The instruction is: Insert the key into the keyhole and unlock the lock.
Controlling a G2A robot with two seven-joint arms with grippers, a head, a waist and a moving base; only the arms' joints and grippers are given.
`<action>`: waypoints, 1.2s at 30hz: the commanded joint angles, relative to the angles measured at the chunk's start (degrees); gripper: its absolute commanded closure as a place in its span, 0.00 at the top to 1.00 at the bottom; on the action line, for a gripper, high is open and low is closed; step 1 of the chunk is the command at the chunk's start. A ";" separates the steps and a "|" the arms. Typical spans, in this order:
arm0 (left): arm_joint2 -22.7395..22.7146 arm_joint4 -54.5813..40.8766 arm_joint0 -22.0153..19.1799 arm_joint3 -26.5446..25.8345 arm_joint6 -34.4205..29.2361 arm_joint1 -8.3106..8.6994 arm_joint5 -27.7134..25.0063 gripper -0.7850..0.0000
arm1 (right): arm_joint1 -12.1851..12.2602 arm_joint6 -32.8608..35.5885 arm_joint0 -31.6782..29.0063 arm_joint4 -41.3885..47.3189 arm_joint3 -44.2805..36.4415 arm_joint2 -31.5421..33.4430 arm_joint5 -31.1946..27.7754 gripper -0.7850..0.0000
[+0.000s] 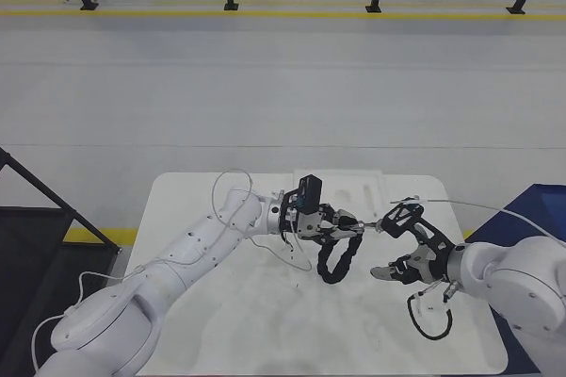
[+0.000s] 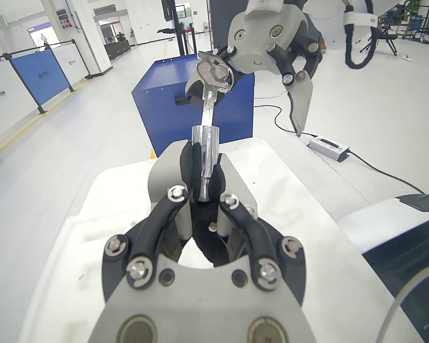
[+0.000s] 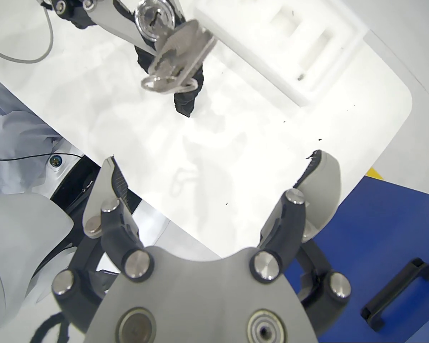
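Note:
My left gripper [image 2: 203,165] is shut on a chrome lock cylinder [image 2: 205,158] held above the white table [image 1: 264,320]. The lock's black cable loop [image 1: 339,259] hangs below it. A silver key [image 2: 212,80] sticks out of the keyhole, its blade inside the cylinder; in the right wrist view the key [image 3: 180,58] carries a small ring and juts from the cylinder face [image 3: 153,17]. My right gripper [image 3: 214,160] is open, a short way back from the key head and not touching it. From above, the right gripper [image 1: 388,245] faces the left gripper [image 1: 344,224] over the table's middle.
A white foam tray [image 1: 344,188] with rectangular recesses lies at the table's far edge, behind the lock. A blue cabinet [image 1: 537,217] stands off the table's right side. Bare tabletop spreads below both grippers.

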 commanded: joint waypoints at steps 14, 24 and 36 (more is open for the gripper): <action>2.16 -12.75 -1.53 -3.24 -16.33 1.37 0.00 0.00 | 0.01 -5.51 -0.70 0.94 2.10 -0.01 -10.43 1.00; 4.88 -19.05 -2.20 -3.22 -20.22 1.67 0.00 0.00 | 0.04 -12.77 -2.33 1.23 0.31 2.43 -15.34 1.00; 7.48 -21.55 -3.88 -3.32 -21.66 1.21 0.00 0.00 | -0.31 -12.73 -1.82 -1.37 -1.70 -1.77 -17.06 1.00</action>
